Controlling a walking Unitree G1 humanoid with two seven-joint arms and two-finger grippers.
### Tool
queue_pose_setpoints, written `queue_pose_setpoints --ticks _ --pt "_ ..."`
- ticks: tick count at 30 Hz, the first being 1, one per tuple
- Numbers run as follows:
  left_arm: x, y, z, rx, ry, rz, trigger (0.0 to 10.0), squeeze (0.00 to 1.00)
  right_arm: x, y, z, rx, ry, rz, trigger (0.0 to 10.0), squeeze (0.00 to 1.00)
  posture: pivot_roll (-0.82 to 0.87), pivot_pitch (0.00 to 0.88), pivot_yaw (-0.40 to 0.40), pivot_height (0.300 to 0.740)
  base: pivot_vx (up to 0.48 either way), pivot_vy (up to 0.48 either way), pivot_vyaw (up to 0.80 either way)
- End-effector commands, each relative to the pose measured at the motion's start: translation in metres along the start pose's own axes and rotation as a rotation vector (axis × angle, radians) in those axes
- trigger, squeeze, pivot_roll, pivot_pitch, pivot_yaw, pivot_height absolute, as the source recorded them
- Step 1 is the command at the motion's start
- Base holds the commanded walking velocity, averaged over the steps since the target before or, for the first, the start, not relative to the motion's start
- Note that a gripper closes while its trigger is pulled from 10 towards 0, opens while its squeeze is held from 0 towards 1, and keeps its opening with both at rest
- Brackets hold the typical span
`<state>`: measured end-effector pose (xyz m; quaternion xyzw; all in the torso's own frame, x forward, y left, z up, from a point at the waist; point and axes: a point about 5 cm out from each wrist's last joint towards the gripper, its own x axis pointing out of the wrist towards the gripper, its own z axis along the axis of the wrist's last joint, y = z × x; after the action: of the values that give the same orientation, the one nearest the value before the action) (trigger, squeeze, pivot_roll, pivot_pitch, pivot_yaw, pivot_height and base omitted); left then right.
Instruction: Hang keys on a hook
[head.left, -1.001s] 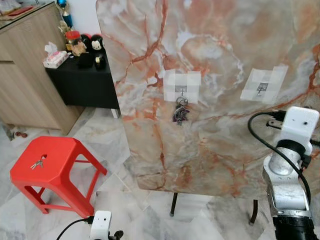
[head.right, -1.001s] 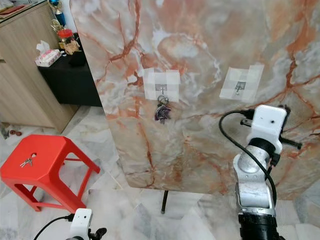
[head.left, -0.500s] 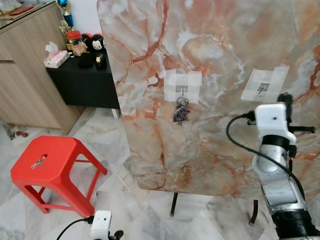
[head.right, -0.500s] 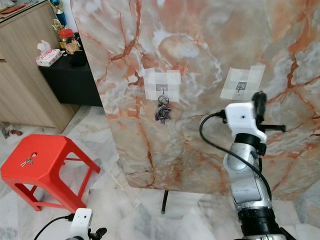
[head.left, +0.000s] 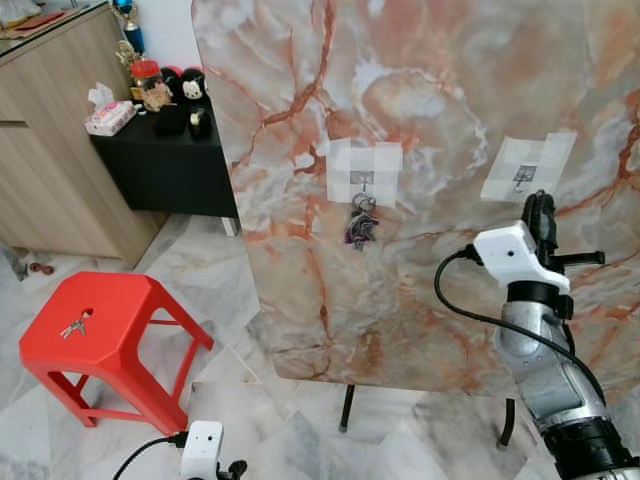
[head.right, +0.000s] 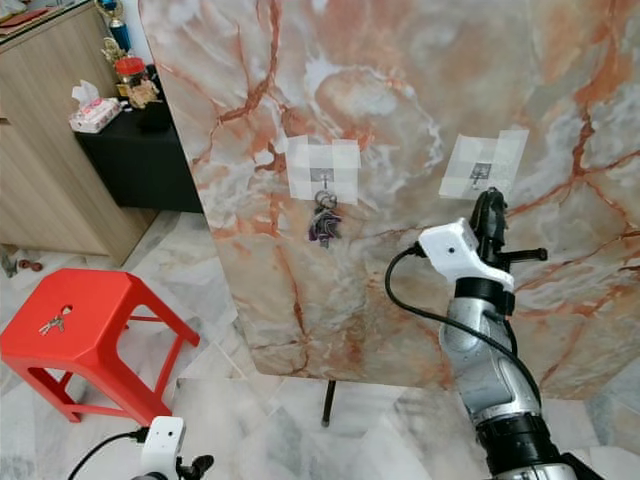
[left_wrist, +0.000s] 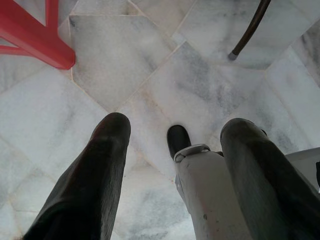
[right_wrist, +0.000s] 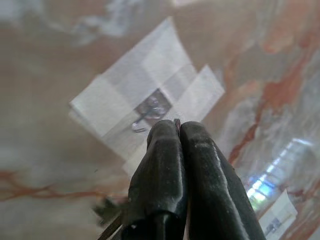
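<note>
An upright marble slab (head.left: 430, 100) carries two taped hooks. The left hook (head.left: 365, 181) holds a bunch of keys (head.left: 360, 226). My right gripper (head.left: 541, 206) points up just below the bare right hook (head.left: 521, 179). In the right wrist view its fingers (right_wrist: 165, 150) are pressed shut right under that hook (right_wrist: 145, 112), with a thin metal edge of the keys (right_wrist: 176, 120) between the tips and a dark blurred shape beside them. My left gripper (left_wrist: 177, 125) hangs open over the floor. Another key set (head.left: 74, 326) lies on a red stool (head.left: 120, 310).
The slab stands on thin black legs (head.left: 347, 408) over a marble floor. A wooden cabinet (head.left: 50, 150) and a low black table (head.left: 165, 160) with small items stand at the left, behind the stool.
My right arm has swung inward to the left and turned, bringing its fingers up close under the right hook. The left arm stays hanging.
</note>
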<state>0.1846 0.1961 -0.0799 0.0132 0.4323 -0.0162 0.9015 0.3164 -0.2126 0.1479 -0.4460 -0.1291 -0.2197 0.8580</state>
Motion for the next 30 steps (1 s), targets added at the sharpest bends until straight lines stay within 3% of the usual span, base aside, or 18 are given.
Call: queue_pose_setpoints --ticks 1,30 --pt "-0.001 0.001 -0.004 -0.01 0.006 0.003 10.0 0.0 0.005 0.0 0.004 -0.003 -0.03 -0.013 10.0 0.0 -0.08 0.035 0.012 0.74 0.0 0.0 0.0" --pt "-0.002 0.001 -0.005 -0.016 0.002 0.002 10.0 0.0 0.017 0.013 0.002 -0.107 -0.104 -0.043 10.0 0.0 -0.07 0.03 0.011 0.74 0.0 0.0 0.0"
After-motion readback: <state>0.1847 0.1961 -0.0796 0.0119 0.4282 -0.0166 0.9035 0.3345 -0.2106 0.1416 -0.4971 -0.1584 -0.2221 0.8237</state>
